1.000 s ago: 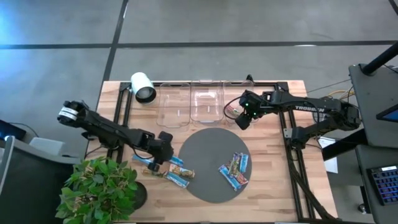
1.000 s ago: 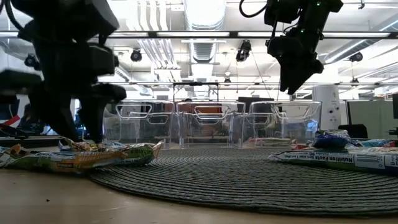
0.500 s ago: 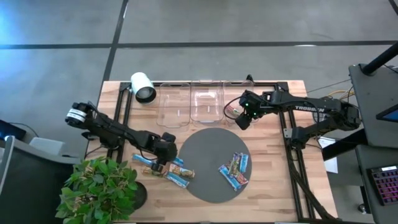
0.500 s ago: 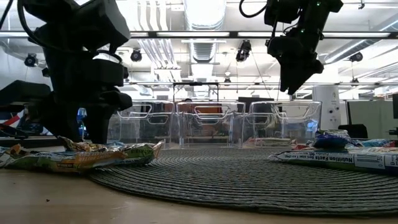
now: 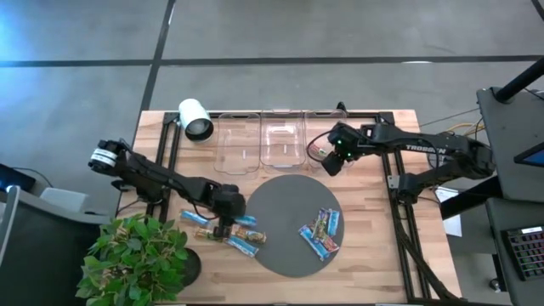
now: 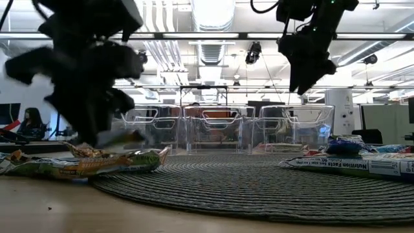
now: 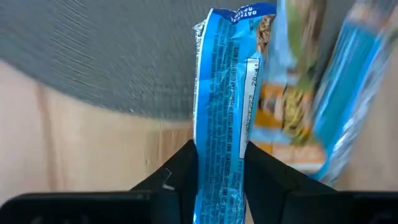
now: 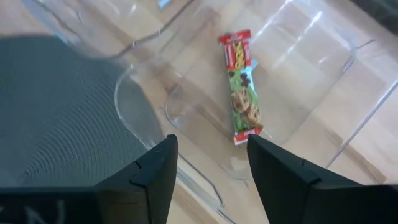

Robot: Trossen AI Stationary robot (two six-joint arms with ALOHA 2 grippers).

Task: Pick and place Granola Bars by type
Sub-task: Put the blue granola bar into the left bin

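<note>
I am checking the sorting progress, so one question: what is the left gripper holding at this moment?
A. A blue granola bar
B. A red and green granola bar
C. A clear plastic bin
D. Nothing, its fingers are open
A. In the left wrist view the left gripper has its two dark fingers closed on a blue granola bar, which stands on edge between them above the wooden table.

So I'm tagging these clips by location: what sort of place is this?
Probably a robotics lab in an open office or industrial space. The low view shows exposed ceiling ducts and a seated person behind; the high view shows a wooden table on a polished concrete floor.
</note>
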